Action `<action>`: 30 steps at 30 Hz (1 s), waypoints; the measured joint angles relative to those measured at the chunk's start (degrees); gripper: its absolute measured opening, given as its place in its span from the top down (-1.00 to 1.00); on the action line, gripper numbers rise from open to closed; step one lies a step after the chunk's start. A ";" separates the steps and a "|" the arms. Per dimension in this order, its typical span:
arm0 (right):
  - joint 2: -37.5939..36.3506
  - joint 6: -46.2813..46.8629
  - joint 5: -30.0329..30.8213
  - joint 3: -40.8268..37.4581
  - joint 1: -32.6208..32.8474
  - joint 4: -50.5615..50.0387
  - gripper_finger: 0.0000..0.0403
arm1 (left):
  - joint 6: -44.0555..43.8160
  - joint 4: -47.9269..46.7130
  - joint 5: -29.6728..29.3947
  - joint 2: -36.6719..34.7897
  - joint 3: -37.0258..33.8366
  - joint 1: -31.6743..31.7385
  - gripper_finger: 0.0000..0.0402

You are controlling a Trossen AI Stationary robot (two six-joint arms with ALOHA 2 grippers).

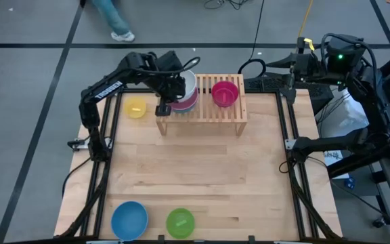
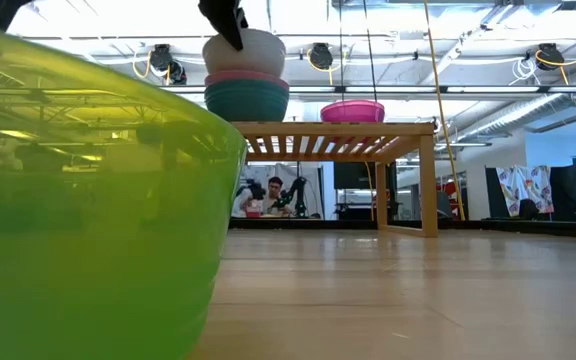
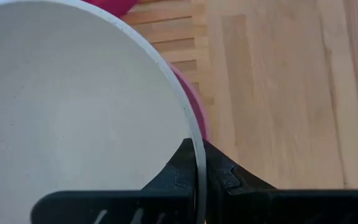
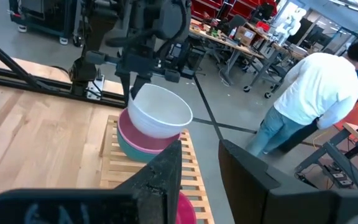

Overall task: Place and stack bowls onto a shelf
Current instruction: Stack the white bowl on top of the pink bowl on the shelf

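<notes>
The light-wood shelf (image 1: 208, 112) stands at the table's far side. On its left end sits a stack: a teal bowl (image 2: 246, 100), a pink bowl (image 2: 245, 76) in it, and a white bowl (image 4: 160, 112) on top. My left gripper (image 3: 199, 171) is above that stack, shut on the white bowl. A magenta bowl (image 1: 225, 93) rests on the slats to the right. A yellow bowl (image 1: 136, 108) lies on the table left of the shelf. Blue (image 1: 128, 219) and lime green (image 1: 180, 222) bowls sit at the near edge. My right gripper (image 4: 201, 168) waits open off the far right corner. My left gripper holds the white bowl by its rim (image 3: 194, 134), one finger inside the bowl and one outside. The fingers (image 4: 138, 84) come from above, pointing down. The bowl sits slightly tilted, its underside in the pink bowl (image 4: 135, 138) of the stack.
The shelf's slats are bare between the stack and the magenta bowl and at the right end (image 1: 239, 102). The lime green bowl (image 2: 78, 200) fills the left of the low view. A person (image 4: 309, 93) stands beyond the table's far side.
</notes>
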 joint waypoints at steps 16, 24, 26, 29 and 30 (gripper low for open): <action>-0.02 -0.02 0.02 0.00 0.00 0.01 0.49 | -1.55 -0.55 2.45 -0.18 -4.50 -0.35 0.98; -0.02 -0.02 0.02 -0.02 0.00 0.02 0.49 | -1.28 3.75 2.47 -0.22 -9.25 -0.37 0.98; -0.02 -0.02 0.02 -0.02 0.00 0.02 0.49 | -1.40 3.81 2.45 -0.22 -9.26 -0.41 0.92; -0.02 -0.02 0.02 -0.02 0.00 0.02 0.49 | -1.72 4.29 2.45 -0.21 -9.29 -0.41 0.80; -0.02 -0.02 0.02 -0.01 0.00 0.00 0.49 | -2.30 4.53 2.44 -0.21 -9.29 -0.41 0.77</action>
